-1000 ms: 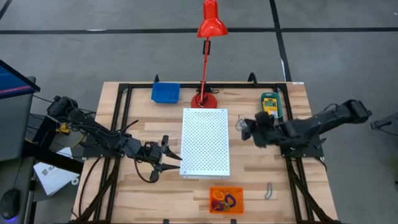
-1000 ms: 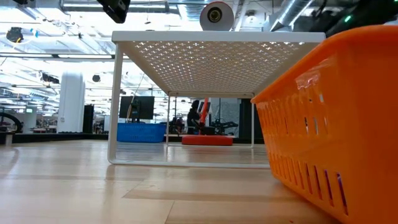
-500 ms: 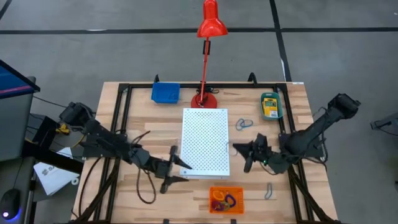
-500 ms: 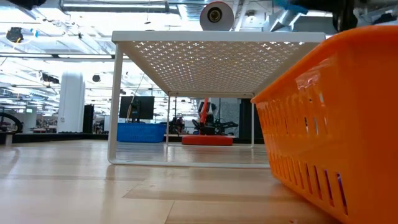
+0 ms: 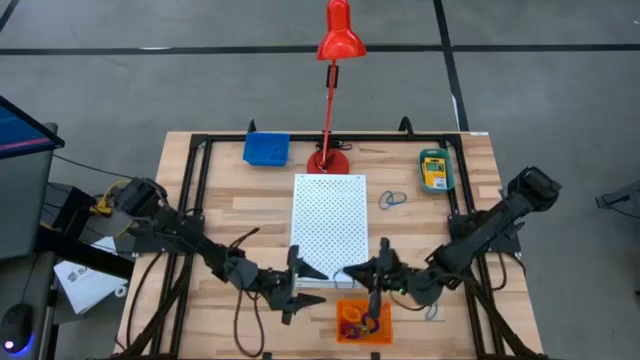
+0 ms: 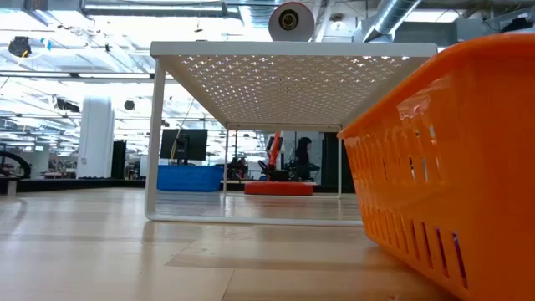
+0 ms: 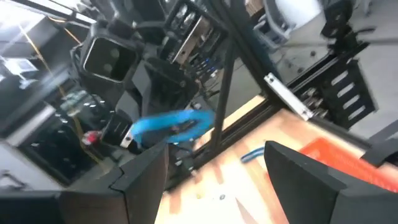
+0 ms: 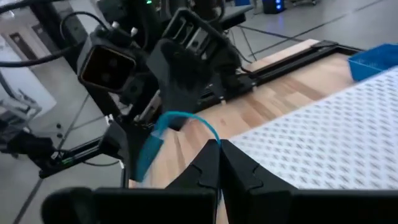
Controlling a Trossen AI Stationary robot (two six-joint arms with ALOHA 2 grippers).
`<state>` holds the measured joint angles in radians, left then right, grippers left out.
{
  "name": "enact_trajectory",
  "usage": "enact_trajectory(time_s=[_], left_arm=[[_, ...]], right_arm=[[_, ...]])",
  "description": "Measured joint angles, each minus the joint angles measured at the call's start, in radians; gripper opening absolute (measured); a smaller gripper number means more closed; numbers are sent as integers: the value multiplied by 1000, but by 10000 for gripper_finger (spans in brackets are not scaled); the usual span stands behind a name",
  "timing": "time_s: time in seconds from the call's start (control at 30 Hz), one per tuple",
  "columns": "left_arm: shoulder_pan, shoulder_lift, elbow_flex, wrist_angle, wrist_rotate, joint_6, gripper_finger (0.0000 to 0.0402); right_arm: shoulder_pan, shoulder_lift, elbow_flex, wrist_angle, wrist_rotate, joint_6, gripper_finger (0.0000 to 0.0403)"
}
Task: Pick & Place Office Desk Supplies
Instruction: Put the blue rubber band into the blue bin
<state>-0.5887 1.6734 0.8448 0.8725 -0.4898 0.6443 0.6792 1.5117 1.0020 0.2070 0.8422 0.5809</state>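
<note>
High view shows us mid-task: loops already lie in the orange tray (image 5: 364, 321) just before the white perforated board (image 5: 330, 228), a blue loop (image 5: 390, 200) waits right of it, our right hand (image 5: 374, 277) clenched, our left hand (image 5: 300, 283) released, both crowding its near edge.

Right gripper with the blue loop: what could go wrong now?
1. The right gripper pinches the thin blue loop by one end only. It could slip and land beside the orange tray, not in it.
2. The open left gripper faces it closely, by the white perforated board. They might bump each other or the board.
</note>
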Motion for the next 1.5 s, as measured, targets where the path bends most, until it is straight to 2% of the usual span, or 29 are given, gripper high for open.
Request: enact_trajectory(time_s=[0.13,0.27,0.43,0.6,0.8,1.0,1.3,1.5], left_arm=[[-52,-2,14,-2,-79,83,260],[-81,-3,37,-1,-100,117,260],[-87,-4,42,1,-115,134,260],[-87,-4,42,28,-184,134,260],[-87,-4,42,37,-136,115,260],[-83,-4,42,72,-133,85,257],[-68,-5,42,78,-134,55,231],[-68,-5,42,78,-135,54,240]], right_arm=[[2,64,112,-57,-14,-34,0],[3,122,183,-88,-36,-61,0],[7,144,222,-101,-58,-68,0],[15,145,222,-102,-62,-68,0],[15,145,222,-114,-62,-68,0],[14,145,222,-117,-61,-68,0],[14,145,222,-103,-86,-75,0],[21,145,222,-102,-90,-76,0]])
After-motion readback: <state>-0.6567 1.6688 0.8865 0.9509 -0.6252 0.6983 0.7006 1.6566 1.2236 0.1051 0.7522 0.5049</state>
